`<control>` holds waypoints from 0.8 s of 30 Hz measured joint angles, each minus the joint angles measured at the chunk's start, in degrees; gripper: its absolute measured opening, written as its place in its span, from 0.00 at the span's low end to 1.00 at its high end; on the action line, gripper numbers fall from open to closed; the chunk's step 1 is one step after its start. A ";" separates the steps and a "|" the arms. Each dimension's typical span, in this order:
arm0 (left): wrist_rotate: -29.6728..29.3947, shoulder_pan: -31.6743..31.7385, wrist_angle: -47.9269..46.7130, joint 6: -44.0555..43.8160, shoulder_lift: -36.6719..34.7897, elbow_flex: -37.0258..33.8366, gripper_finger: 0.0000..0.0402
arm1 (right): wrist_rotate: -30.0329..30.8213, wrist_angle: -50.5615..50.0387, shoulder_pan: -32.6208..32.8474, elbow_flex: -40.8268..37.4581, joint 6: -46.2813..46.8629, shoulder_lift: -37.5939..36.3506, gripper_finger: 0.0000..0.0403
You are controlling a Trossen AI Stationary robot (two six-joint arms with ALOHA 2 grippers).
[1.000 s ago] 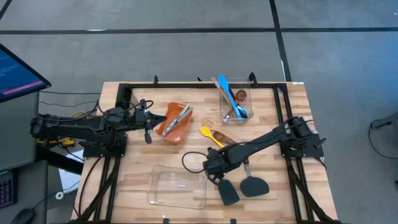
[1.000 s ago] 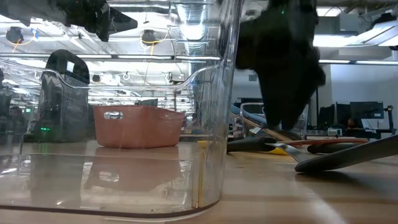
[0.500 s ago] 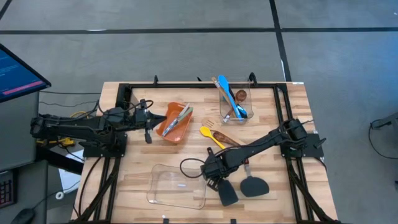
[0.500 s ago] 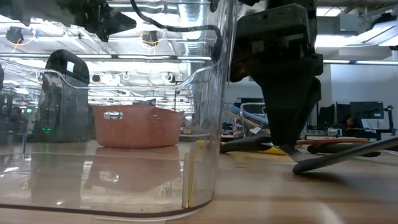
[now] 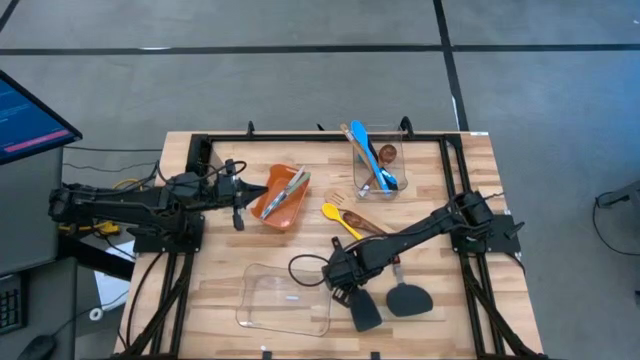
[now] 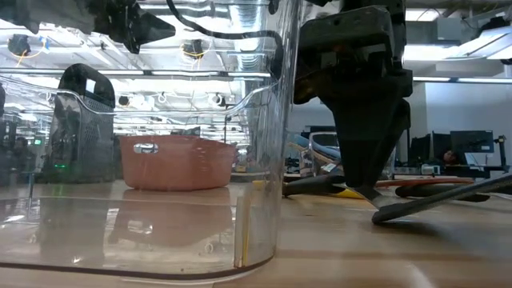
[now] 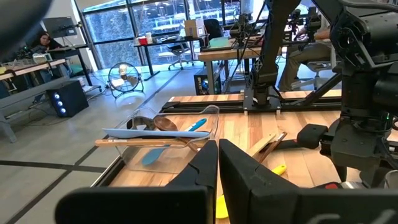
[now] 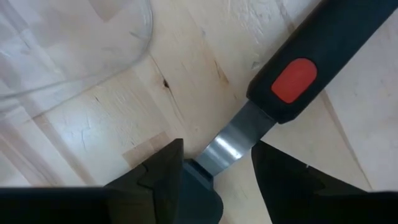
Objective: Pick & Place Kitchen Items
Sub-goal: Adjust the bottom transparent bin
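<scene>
Partly done, I'd say: blue spoons point(image 5: 371, 160) & wooden ones sit in the far clear container point(image 5: 399, 186); slim metal tools point(image 5: 288, 189) lie in the orange bin point(image 5: 266, 208). Left on the table: yellow spoon point(image 5: 338, 217), wooden spoon point(image 5: 362, 223), slotted wooden spatula, 2 black spatulas. The near clear tray point(image 5: 260, 315) holds almost nothing. R gripper point(image 5: 345, 295) is low at centre-near, fingers spread astride the metal neck of the left spatula point(image 5: 362, 310), not clamped yet. L gripper point(image 5: 238, 218) waits left of the bin, fingers pressed together, holding nothing.
</scene>
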 joint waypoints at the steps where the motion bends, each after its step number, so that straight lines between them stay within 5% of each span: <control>1: 0.00 0.01 0.00 -0.02 0.00 0.00 0.01 | -0.01 -0.16 -0.16 0.00 0.00 0.00 0.46; 24: 0.09 0.01 0.00 0.00 0.00 0.00 0.01 | 0.42 -3.02 -1.84 0.04 -0.71 -0.22 0.43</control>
